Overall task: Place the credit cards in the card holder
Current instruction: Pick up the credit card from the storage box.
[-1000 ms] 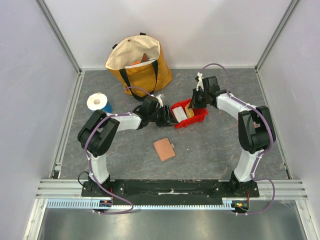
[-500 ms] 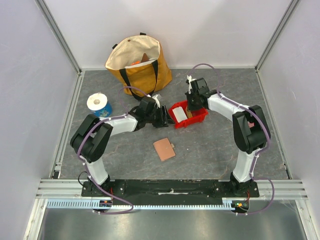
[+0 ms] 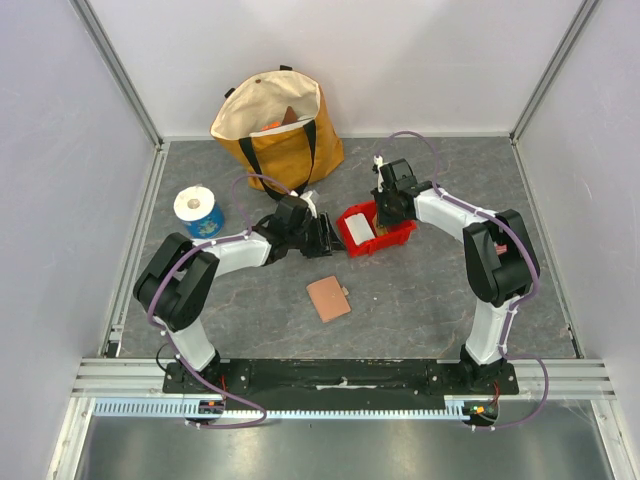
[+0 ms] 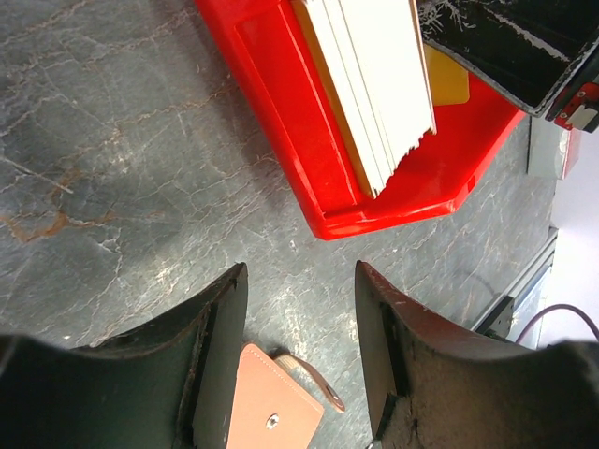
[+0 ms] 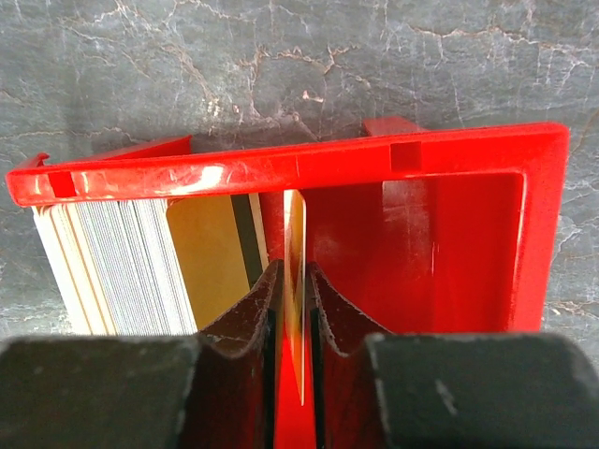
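A stack of white credit cards (image 5: 122, 262) leans in the left end of a red bin (image 5: 281, 168), with a yellowish card behind it. One yellowish card (image 5: 295, 243) stands edge-on between the fingers of my right gripper (image 5: 296, 271), which is open only a sliver, with thin gaps on both sides. From above, my right gripper (image 3: 385, 212) dips into the bin (image 3: 385, 243). My left gripper (image 3: 325, 238) hovers open and empty beside the bin's left end. The tan card holder (image 3: 327, 298) lies closed on the table, and its snap corner (image 4: 267, 412) shows below my left gripper (image 4: 299, 281).
A yellow tote bag (image 3: 275, 125) stands at the back. A white roll on a blue base (image 3: 198, 207) sits at the left. The black body of the right gripper (image 4: 505, 47) looms over the bin's far end in the left wrist view.
My right gripper has moved down into the bin and parted its jaws slightly around a card. The left arm has shifted a little left; its jaws keep the same gap.
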Tool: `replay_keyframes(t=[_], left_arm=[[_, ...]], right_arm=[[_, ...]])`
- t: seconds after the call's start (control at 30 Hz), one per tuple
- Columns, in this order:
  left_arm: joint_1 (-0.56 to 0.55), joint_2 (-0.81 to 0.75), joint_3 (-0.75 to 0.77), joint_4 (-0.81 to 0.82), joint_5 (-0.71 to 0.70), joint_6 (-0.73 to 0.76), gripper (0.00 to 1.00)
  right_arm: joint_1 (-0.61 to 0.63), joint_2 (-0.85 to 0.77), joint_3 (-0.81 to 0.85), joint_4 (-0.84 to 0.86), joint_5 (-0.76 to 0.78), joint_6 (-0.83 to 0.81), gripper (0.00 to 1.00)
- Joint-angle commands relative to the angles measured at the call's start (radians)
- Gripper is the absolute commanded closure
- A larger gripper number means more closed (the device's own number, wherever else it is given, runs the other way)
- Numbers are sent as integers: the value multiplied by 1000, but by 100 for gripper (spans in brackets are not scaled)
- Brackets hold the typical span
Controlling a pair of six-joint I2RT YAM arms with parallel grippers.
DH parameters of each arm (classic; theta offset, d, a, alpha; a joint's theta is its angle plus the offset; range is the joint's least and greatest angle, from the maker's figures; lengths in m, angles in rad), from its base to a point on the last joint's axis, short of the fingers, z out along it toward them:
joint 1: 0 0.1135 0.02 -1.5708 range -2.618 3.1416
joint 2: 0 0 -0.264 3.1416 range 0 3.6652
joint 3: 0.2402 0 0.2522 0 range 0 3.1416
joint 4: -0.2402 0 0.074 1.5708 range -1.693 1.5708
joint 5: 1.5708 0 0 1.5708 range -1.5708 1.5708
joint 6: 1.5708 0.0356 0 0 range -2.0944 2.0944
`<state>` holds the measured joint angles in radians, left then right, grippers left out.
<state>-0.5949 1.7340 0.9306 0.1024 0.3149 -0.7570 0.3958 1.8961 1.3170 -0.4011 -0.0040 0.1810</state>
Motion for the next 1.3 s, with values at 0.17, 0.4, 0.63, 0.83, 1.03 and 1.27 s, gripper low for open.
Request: replay_keyframes(t=[0.17, 0.4, 0.63, 0.83, 1.03, 1.27], left_arm=[[3, -71, -35, -1, -25, 47, 44], [1, -157, -68, -33, -60, 70, 45], [-5, -356, -160, -49, -140, 114, 45], [-6, -576, -274, -59, -185, 134, 22], [-5, -651, -374, -118, -140, 68, 3], [-6, -746, -481, -177, -149, 2, 59]], right_arm=[[5, -34, 8, -13, -30, -18, 95], [5, -75, 83, -53, 45, -57, 100], [5, -262, 28, -12, 101, -83, 100], [5, -446, -88, 7, -98, -23, 100], [168, -584, -274, 64, -185, 135, 100], [322, -637, -478, 225, -159, 359, 100]])
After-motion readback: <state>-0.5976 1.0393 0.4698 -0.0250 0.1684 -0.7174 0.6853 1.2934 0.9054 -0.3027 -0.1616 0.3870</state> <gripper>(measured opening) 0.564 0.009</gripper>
